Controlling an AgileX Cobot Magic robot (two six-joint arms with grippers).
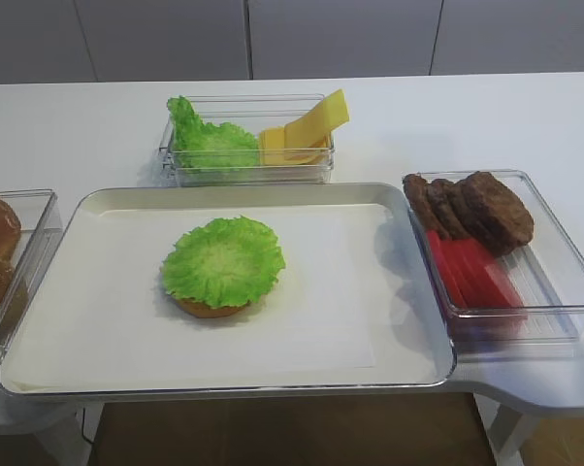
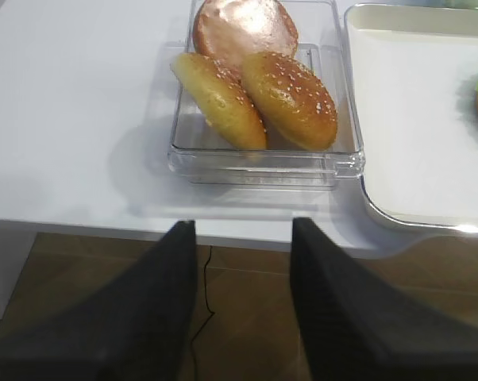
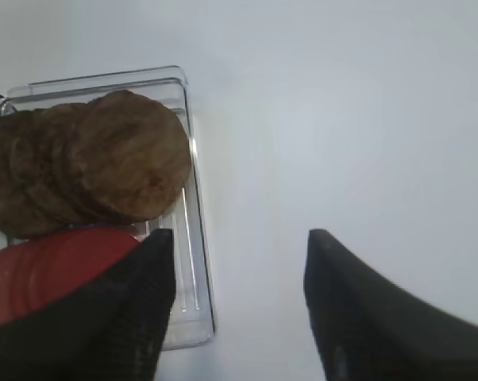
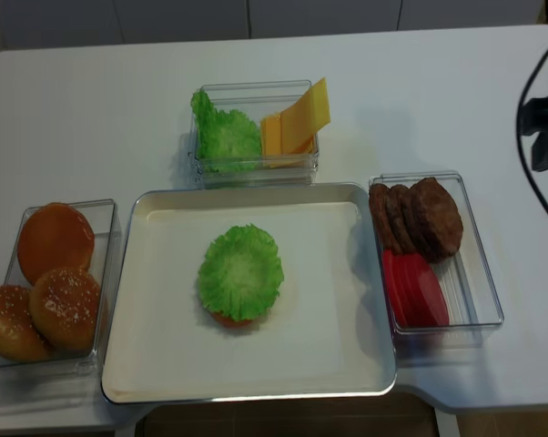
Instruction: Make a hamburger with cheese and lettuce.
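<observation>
On the tray [image 1: 389, 282], the lettuce [image 1: 224, 260] is lying over a bun half [image 1: 211, 308]; the cheese [image 1: 302, 134] is leaning in its bin at twelve o'clock. Both the right claw [image 3: 237, 274] and left claw [image 2: 243, 262] are partly open, holding nothing.

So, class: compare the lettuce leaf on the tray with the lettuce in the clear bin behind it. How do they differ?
The lettuce leaf on the tray lies flat and spread open on a bun half; the lettuce in the bin stands bunched against the bin's left wall. The tray leaf shows a full round outline; the bin lettuce is partly hidden, beside cheese slices. Both are bright green and frilly.
</observation>
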